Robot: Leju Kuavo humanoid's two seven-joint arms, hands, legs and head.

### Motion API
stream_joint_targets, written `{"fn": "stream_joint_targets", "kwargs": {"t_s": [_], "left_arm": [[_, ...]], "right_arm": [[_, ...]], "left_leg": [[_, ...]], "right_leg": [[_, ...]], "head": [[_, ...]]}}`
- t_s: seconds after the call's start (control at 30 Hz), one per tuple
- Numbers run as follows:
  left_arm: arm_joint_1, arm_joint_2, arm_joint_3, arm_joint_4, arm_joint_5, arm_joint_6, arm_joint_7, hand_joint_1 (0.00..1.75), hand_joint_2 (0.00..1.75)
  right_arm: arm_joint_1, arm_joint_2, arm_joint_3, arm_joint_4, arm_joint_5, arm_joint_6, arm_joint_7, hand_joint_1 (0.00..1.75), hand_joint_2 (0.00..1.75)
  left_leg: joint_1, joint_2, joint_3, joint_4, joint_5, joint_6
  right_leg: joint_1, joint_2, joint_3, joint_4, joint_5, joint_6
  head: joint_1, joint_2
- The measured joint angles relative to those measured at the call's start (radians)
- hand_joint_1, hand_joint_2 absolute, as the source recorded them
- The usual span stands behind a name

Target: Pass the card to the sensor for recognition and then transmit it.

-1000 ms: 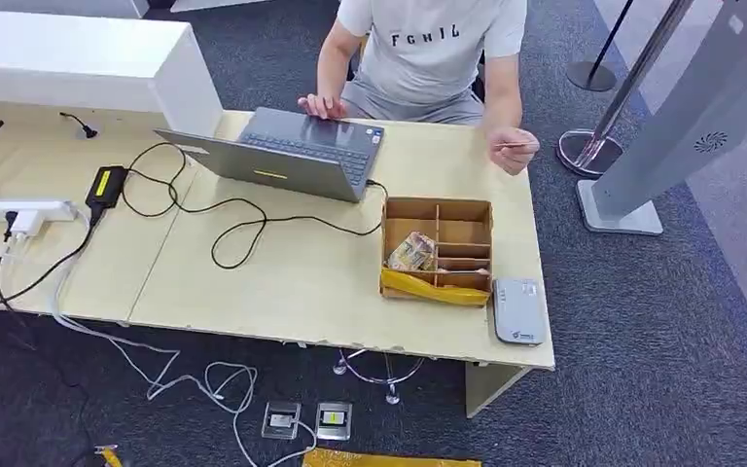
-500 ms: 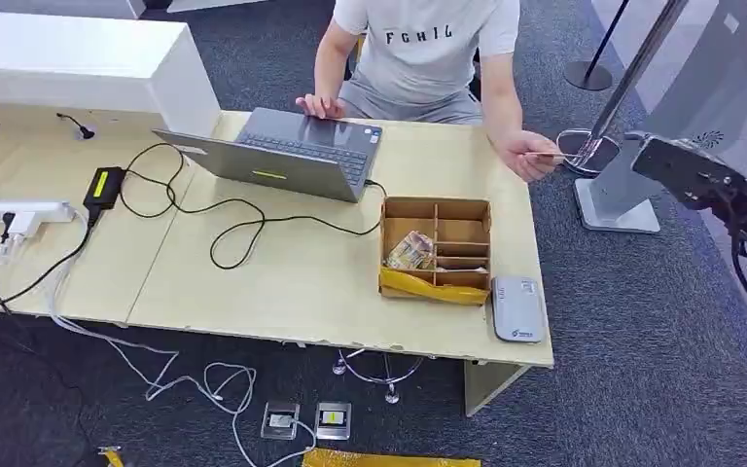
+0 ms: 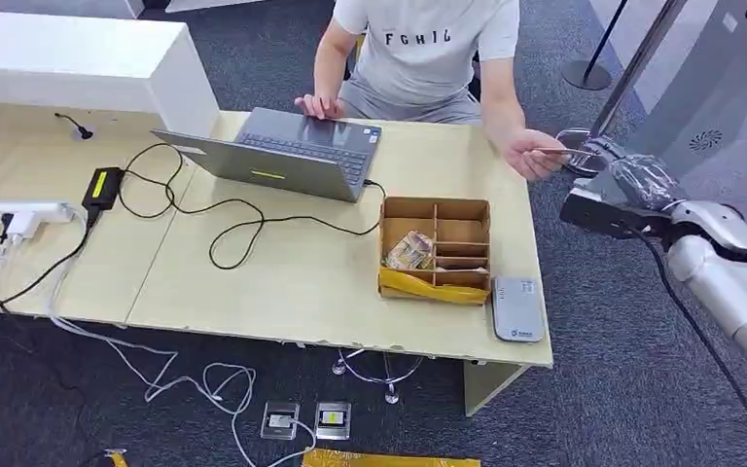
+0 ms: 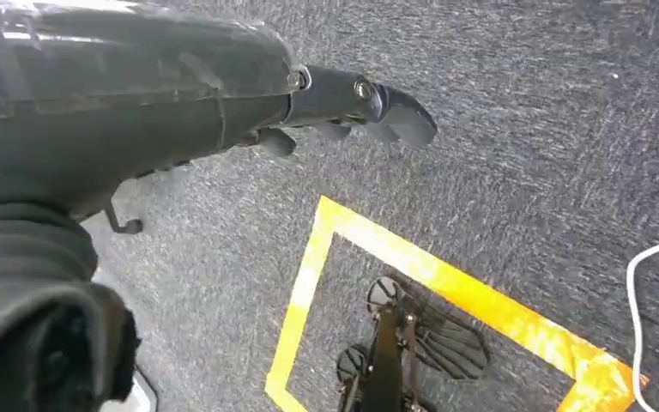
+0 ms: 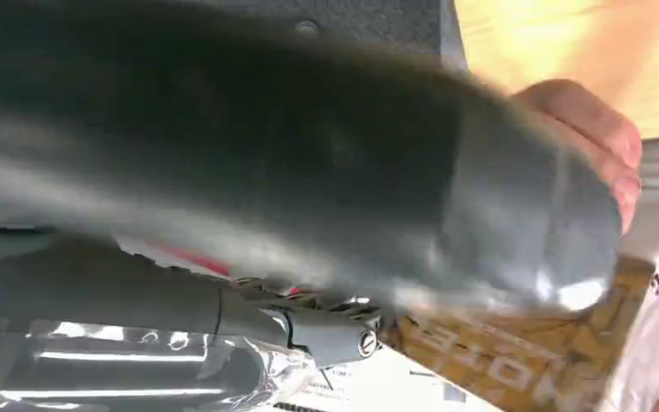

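Note:
A person behind the table holds a thin card [image 3: 551,153] out past the table's right edge. My right hand [image 3: 611,195] hangs just right of that card, at about its height, with its fingers apart. In the blurred right wrist view, my thick thumb [image 5: 446,206] lies over a gold-printed card [image 5: 506,348] next to the person's hand [image 5: 596,129]; I cannot tell whether I touch the card. The grey card sensor [image 3: 517,309] lies flat at the table's near right corner. My left hand [image 4: 137,103] hangs over the carpet, holding nothing.
A wooden divided box [image 3: 438,207] stands just left of the sensor. An open laptop [image 3: 287,151] and black cables lie mid-table. A white kiosk [image 3: 686,107] and chrome stanchion bases [image 3: 584,146] stand right of the table. Yellow floor tape [image 4: 446,283] runs below my left hand.
My right arm has swung in from the right and come down and left towards the card. The person's hand has reached a little farther out past the table edge.

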Motion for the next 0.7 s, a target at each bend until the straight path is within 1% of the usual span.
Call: {"fn": "stream_joint_targets", "kwargs": {"t_s": [0.23,0.7], "left_arm": [[0.001,-0.002,-0.009,0.000,-0.009,-0.008,0.000,0.00,0.00],[0.000,-0.002,-0.025,0.000,-0.018,-0.017,0.000,0.00,0.00]], "right_arm": [[0.011,0.017,0.037,0.047,-0.004,-0.006,0.000,0.00,1.75],[0.026,0.022,0.051,0.074,0.008,-0.022,0.042,0.00,1.75]], "left_leg": [[0.000,0.000,0.000,0.000,0.000,0.000],[0.000,0.001,0.000,0.000,0.000,0.000]], "right_leg": [[0.000,0.000,0.000,0.000,0.000,0.000],[0.000,0.001,0.000,0.000,0.000,0.000]], "head": [[0.000,0.000],[0.000,0.000]]}}
